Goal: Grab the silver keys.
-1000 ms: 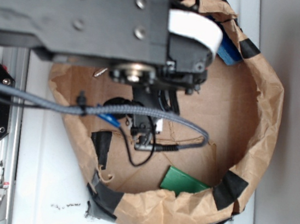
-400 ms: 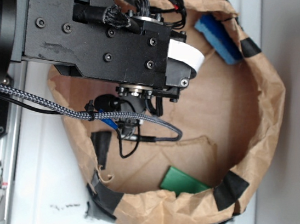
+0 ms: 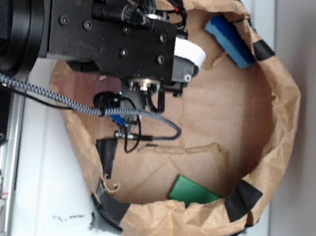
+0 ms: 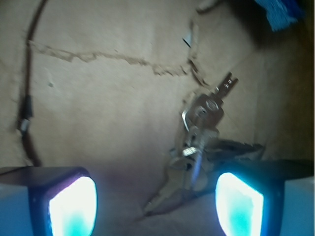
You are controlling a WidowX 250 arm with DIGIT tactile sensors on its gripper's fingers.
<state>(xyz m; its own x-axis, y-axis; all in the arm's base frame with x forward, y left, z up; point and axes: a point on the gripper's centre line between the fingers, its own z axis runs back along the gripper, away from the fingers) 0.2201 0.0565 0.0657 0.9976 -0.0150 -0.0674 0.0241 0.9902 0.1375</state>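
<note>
On the cardboard floor, keys (image 4: pixel 197 147) lie ahead of the gripper (image 4: pixel 155 204), toward its right finger.
Jaws spread wide, nothing held; glowing pads (image 4: pixel 73 206) low in the wrist view. Blue block (image 3: pixel 229 39) against the paper wall (image 3: pixel 280 122); green block (image 3: pixel 192 191) well apart.

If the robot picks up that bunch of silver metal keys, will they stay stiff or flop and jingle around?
The bunch of silver metal keys will probably flop: separate keys splay from linked rings, so they likely dangle. Being thin and lying flat on the brown cardboard floor, they may slip from the open gripper.
</note>
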